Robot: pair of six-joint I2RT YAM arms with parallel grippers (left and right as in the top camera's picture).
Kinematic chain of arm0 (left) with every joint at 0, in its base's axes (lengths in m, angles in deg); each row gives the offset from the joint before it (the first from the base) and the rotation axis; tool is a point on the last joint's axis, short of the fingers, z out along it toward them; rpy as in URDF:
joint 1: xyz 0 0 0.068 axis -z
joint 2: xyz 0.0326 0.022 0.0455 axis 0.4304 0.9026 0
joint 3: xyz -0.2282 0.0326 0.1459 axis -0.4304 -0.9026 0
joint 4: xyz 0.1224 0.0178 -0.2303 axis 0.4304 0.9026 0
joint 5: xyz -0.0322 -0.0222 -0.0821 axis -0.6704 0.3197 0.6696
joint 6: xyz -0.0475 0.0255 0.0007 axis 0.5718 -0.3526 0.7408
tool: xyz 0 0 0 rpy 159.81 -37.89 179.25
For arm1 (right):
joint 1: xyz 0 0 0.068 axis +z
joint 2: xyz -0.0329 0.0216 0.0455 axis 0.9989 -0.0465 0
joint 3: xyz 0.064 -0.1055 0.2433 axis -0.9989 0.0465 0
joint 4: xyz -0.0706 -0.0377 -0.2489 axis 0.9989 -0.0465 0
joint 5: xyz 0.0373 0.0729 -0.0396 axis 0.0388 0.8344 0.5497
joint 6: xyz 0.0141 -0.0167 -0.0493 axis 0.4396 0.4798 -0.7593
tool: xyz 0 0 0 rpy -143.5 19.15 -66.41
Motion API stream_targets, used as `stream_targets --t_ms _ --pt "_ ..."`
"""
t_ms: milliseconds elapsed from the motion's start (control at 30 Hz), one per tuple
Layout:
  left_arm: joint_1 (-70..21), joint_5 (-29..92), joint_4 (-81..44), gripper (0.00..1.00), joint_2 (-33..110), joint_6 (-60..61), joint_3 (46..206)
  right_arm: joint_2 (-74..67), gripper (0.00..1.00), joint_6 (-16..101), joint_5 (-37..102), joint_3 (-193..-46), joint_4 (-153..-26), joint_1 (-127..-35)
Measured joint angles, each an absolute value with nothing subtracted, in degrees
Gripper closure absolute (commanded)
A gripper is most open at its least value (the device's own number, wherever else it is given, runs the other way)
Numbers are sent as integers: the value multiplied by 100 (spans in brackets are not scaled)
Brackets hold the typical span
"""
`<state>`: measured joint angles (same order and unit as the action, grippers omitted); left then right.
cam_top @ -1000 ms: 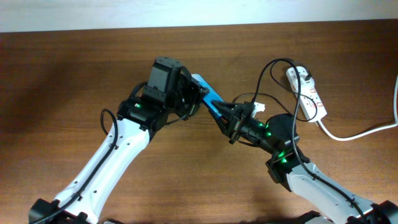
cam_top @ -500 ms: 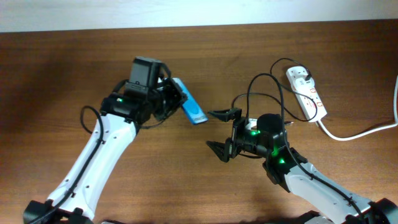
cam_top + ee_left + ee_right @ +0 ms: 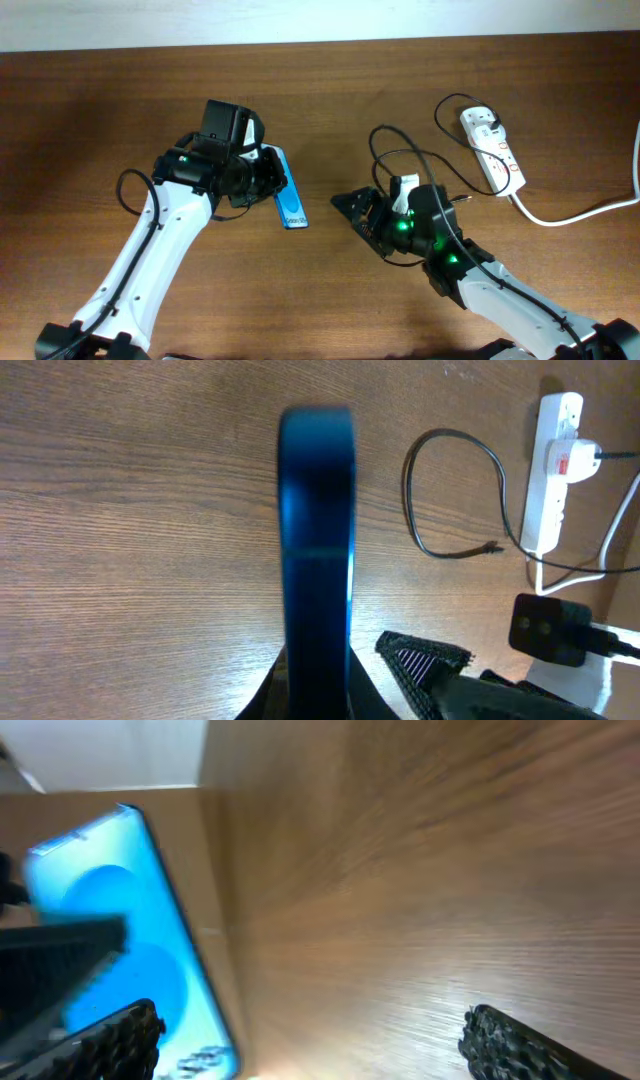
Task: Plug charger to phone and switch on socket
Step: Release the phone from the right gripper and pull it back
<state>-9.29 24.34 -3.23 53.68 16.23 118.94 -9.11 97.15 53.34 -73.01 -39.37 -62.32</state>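
The left gripper [image 3: 272, 186] sits left of centre in the overhead view, its fingers closed tight on the phone [image 3: 290, 203]. The phone is raised on its long edge, and its free end points toward the lower middle of the frame. In the left wrist view it shows edge-on as a blurred blue bar running up from the bottom centre. In the right wrist view its lit blue screen faces that camera at the left side.

The right gripper [image 3: 362, 218] is just right of centre, near the phone but apart from it. Its fingers [image 3: 520, 1042] are spread wide with only bare counter [image 3: 100, 120] between them.

The charger [image 3: 409, 485] lies in loose loops on the wood between the right arm and the socket [image 3: 492, 150]. Its small plug tip rests on the counter, well apart from the phone. The cable's far end runs to the upper end of the socket, though whether the adapter is seated there cannot be told.

The socket lies slanted in the upper right of the overhead frame. Its thick white cord [image 3: 585, 211] trails off toward the right edge. The position of its red switches is too small to read.
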Motion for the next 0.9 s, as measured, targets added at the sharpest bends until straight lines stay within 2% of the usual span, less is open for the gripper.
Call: stream_targets --t_ms 200,333,400,567,900 --pt "-929 2434 -104 100 5368 1216 11896 -917 1 8113 5317 -7299 -4156 -6232" --pt "-929 2436 -21 100 5368 1033 11896 -919 1 7704 5317 -7336 -4584 -6232" --pt "-929 2441 11 100 5368 926 11896 -935 1 7309 5144 -7887 -6169 -6221" --pt "-929 2476 145 100 5368 620 11896 -939 2 6725 4261 -9222 -8212 -6214" --pt "-929 2476 466 100 5368 121 11896 -1068 2 6034 3312 -9366 -8444 -6214"
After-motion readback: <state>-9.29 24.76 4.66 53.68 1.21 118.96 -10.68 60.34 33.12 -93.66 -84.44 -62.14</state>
